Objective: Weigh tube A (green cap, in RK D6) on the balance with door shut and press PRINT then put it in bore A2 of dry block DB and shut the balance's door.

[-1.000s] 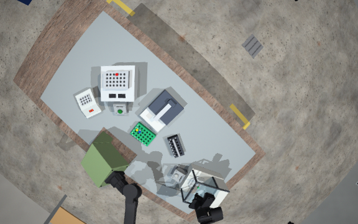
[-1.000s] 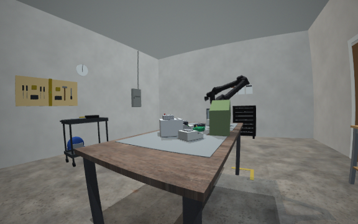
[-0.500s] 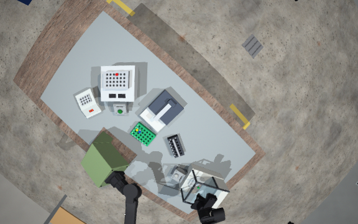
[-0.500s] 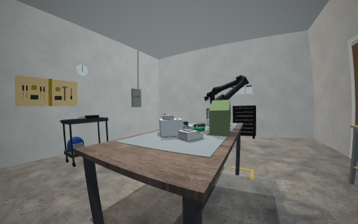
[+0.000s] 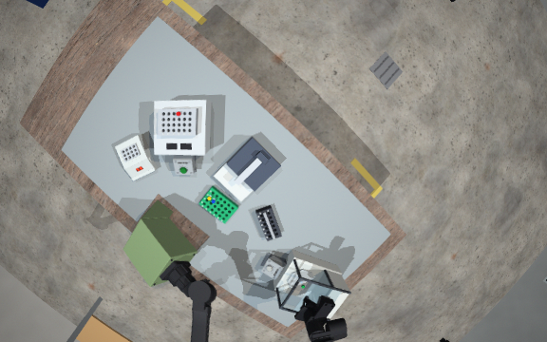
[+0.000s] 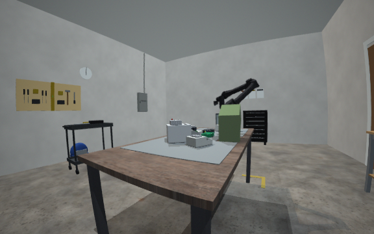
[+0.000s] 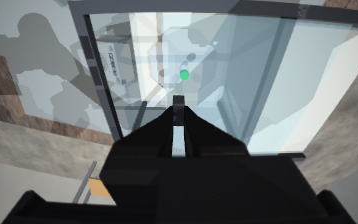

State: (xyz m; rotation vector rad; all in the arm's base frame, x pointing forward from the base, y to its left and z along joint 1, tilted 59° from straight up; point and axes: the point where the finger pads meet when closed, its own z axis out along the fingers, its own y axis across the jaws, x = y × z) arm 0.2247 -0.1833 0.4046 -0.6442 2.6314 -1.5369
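Note:
Tube A's green cap (image 5: 303,286) (image 7: 184,75) shows inside the glass box of the balance (image 5: 297,260) (image 7: 100,75); the tube stands upright on the pan, near its middle. My gripper (image 5: 311,302) (image 7: 178,111) is over the top of the glass box, at the edge nearest the wrist camera. Its fingers are shut on a small dark part of the top pane, the sliding door. The wrist view looks down through the glass at the tube. I cannot tell how far the door is slid.
The green rack RK (image 5: 226,211) holds yellow and blue capped tubes. Behind it stand the dry block DB (image 5: 133,157), the mixer MX (image 5: 179,138) with a red-capped tube, the spectrophotometer SP (image 5: 245,166) and the magnet block MG (image 5: 269,222). The balance sits by the table's corner.

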